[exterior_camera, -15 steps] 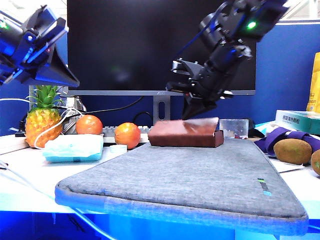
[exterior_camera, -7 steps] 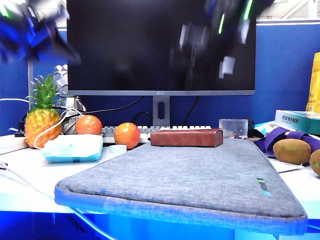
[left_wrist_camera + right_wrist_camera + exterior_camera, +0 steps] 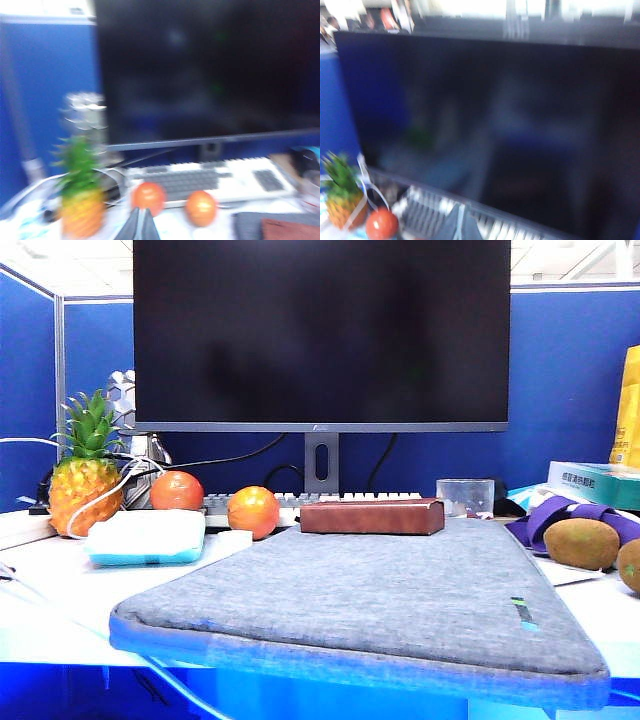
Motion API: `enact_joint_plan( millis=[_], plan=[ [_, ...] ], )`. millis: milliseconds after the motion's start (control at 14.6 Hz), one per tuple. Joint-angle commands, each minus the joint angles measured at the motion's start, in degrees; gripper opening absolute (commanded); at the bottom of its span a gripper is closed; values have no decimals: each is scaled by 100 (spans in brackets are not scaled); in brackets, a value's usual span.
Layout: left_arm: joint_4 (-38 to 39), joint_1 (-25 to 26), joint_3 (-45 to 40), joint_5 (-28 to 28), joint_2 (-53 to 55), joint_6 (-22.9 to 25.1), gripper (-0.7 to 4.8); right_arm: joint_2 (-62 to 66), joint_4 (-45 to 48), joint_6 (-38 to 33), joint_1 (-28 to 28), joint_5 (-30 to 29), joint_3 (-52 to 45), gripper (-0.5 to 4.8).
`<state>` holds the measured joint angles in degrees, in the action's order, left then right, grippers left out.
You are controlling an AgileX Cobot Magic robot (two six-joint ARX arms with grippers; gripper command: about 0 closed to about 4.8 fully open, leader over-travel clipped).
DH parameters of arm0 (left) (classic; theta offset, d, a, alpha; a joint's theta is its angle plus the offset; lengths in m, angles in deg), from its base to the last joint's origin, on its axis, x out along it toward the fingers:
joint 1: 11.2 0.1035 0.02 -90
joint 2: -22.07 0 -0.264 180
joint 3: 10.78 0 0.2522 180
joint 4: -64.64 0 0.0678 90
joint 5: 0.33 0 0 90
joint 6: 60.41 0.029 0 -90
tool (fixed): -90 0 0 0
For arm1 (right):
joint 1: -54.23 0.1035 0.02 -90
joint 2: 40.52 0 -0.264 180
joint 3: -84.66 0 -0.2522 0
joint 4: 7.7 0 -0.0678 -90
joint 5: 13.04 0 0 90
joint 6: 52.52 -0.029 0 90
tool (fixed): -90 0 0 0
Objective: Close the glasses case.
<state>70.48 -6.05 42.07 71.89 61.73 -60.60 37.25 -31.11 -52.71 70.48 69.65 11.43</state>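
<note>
Both grippers are riding high off the desk, you are seeing: the left gripper [image 3: 140, 226] clenched empty, the right gripper [image 3: 459, 224] seemingly likewise, while the glasses case [image 3: 372, 516], lid down, is lying crosswise on the sleeve [image 3: 380, 600], below both, nearer neither.

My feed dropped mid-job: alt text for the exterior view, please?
The reddish-brown glasses case lies shut and flat at the far edge of a grey fabric sleeve, below a dark monitor. Neither pincer is in this view. Two oranges and a pineapple sit left.
</note>
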Motion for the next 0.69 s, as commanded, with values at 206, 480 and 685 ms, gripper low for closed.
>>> enact_joint_plan(
  millis=[206,480,685],
  plan=[
    [1388,-15,15,350,-894,129,-4,-2310,1467,304,13,881,-2618,-6],
    [1473,-26,-529,520,-1880,315,-3,-3871,2927,262,35,1021,-5617,-6],
    [1456,-26,-1388,612,-3268,50,-3,-4413,3296,-153,33,1016,-6872,-6]
  ],
)
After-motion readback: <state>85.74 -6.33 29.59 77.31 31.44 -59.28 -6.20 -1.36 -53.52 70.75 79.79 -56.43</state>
